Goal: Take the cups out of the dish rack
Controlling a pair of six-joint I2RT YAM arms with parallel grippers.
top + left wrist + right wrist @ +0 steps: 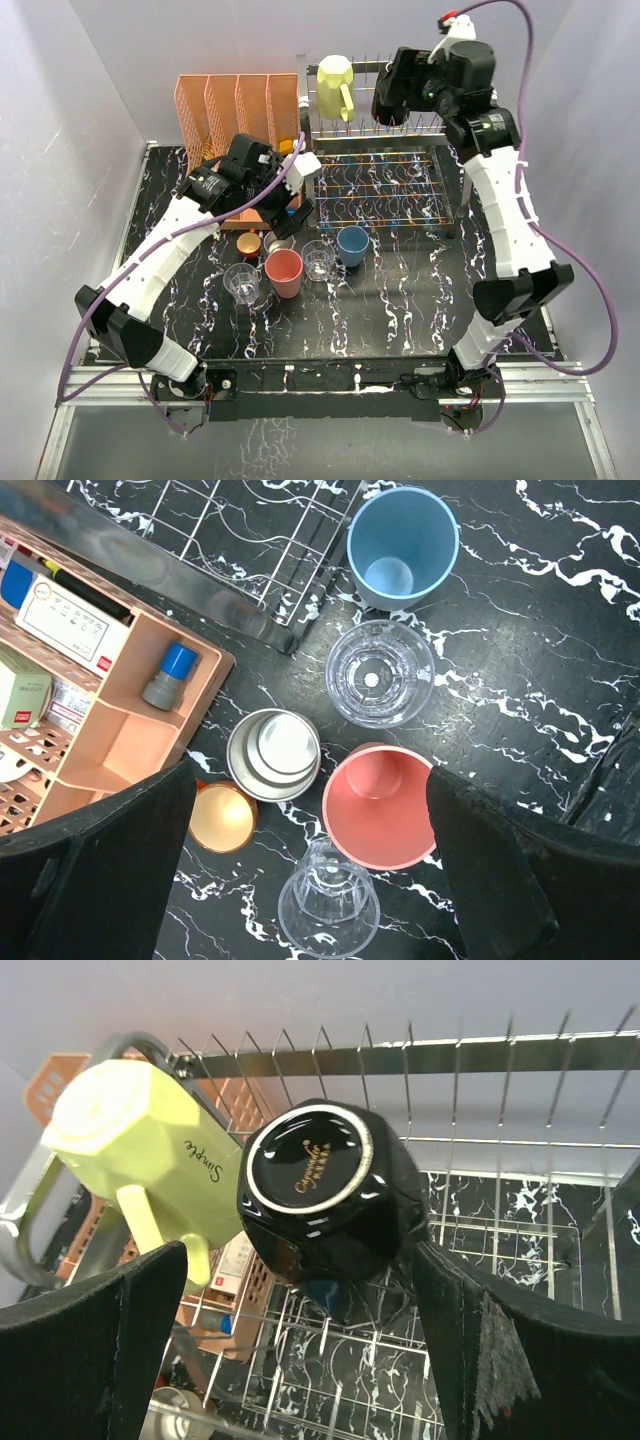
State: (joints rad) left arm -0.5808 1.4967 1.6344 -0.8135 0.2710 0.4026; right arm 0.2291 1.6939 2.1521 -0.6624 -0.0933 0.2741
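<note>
The black mug [320, 1185] hangs upside down on the dish rack [380, 190] prongs [500, 1055], next to the pale yellow mug [337, 86] [140, 1150]. My right gripper [388, 95] [310, 1360] is open, its fingers either side of the black mug, which it partly hides in the top view. Six cups stand on the table: pink tumbler [283, 272] [378, 805], blue tumbler [352, 245] [400, 550], two clear glasses [241, 282] [319, 259] [380, 672] [328, 900], orange cup [248, 244] [222, 817], steel cup [273, 753]. My left gripper [288, 212] [310, 880] is open and empty above them.
The peach organizer [235, 105] [120, 740] with small bottles and boxes stands left of the rack, behind the cups. The rack's lower wire tier [250, 540] lies beside the blue tumbler. Walls enclose the table on three sides.
</note>
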